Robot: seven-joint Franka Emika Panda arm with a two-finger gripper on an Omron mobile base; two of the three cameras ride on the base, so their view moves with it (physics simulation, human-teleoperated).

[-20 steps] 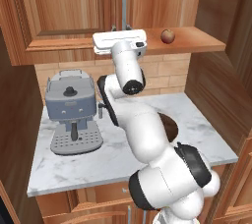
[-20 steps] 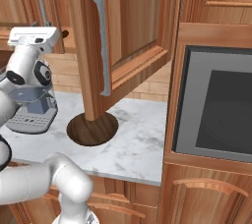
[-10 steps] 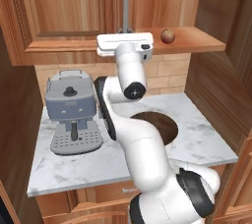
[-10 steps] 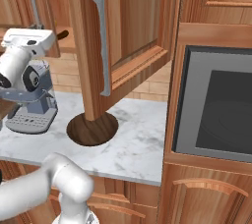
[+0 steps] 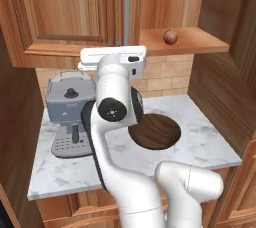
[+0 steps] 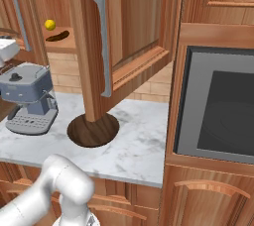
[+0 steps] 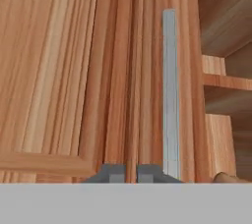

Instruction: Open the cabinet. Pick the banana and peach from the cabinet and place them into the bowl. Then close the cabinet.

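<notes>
The cabinet's right door stands swung open, its long handle facing out; the left door is slightly open. The peach sits on the open shelf at the right. The small yellow banana lies further in on the same shelf. Down on the counter rests the dark wooden bowl. My gripper is shut with nothing between its tips, close to the left door's face, just left of that door's silver handle. My white hand hovers under that handle.
A grey coffee machine stands on the marble counter left of the bowl. A built-in oven fills the wall to the right. The open right door overhangs the bowl. Lower cupboards run beneath the counter.
The gripper's jaws have shut. The hand has drifted left and a little lower in front of the left door, which uncovers the banana in the right base view.
</notes>
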